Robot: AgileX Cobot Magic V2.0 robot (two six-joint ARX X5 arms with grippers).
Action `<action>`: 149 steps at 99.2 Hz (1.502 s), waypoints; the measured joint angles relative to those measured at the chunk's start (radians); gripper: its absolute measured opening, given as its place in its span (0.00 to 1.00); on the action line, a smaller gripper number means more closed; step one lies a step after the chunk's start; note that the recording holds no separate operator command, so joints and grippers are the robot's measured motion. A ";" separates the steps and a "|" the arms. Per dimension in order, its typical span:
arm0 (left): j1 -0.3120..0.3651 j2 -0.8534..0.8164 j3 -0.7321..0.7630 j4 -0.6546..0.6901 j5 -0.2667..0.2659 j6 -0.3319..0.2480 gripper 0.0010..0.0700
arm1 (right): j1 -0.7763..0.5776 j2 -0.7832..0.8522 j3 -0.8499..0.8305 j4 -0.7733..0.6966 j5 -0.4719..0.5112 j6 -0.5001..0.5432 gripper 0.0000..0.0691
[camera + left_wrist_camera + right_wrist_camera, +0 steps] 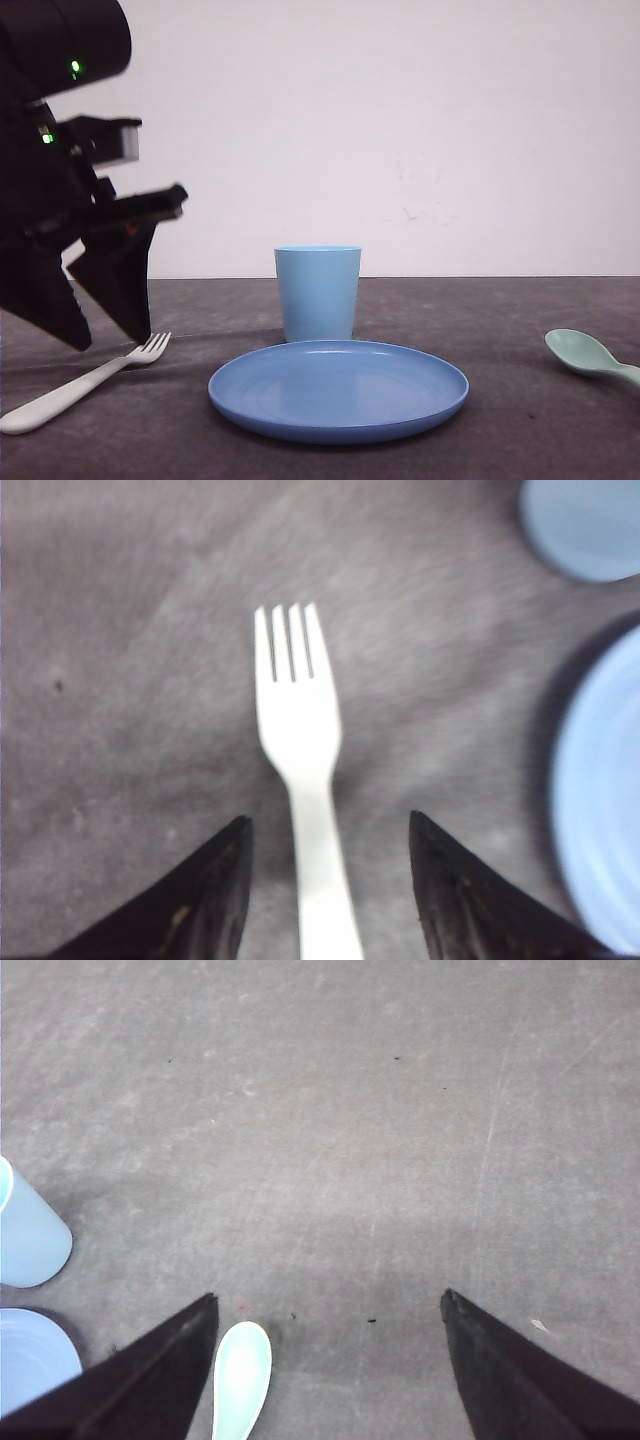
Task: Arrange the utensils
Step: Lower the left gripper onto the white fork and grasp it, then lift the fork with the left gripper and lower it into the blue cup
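A white plastic fork [80, 384] lies on the dark table at the left, tines toward the cup. My left gripper [110, 335] hangs just above its handle, open. In the left wrist view the fork [298, 730] runs between the two spread fingers of the left gripper [328, 825], touching neither. A mint-green spoon [590, 357] lies at the far right of the table. In the right wrist view the spoon [243, 1378] lies close beside one finger of my open right gripper [330, 1305], above the table.
A light blue cup [318, 292] stands at the middle, behind a round blue plate [338, 388]. Both also appear at the edge of the wrist views, cup [585, 525], plate [600, 800], cup [28, 1235], plate [30, 1355]. A white wall rises behind the table.
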 joint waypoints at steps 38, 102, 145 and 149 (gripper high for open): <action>0.000 0.077 0.002 0.032 -0.009 -0.018 0.21 | 0.000 0.000 0.000 -0.012 0.000 0.000 0.64; 0.000 -0.135 0.123 0.195 -0.037 -0.040 0.04 | 0.000 0.000 0.000 -0.017 0.000 0.000 0.64; -0.088 -0.039 0.125 0.801 -0.061 0.085 0.04 | 0.000 0.000 0.000 0.031 0.049 0.000 0.64; -0.099 0.002 0.125 0.841 -0.060 0.099 0.04 | 0.000 0.000 0.000 0.034 0.052 0.000 0.64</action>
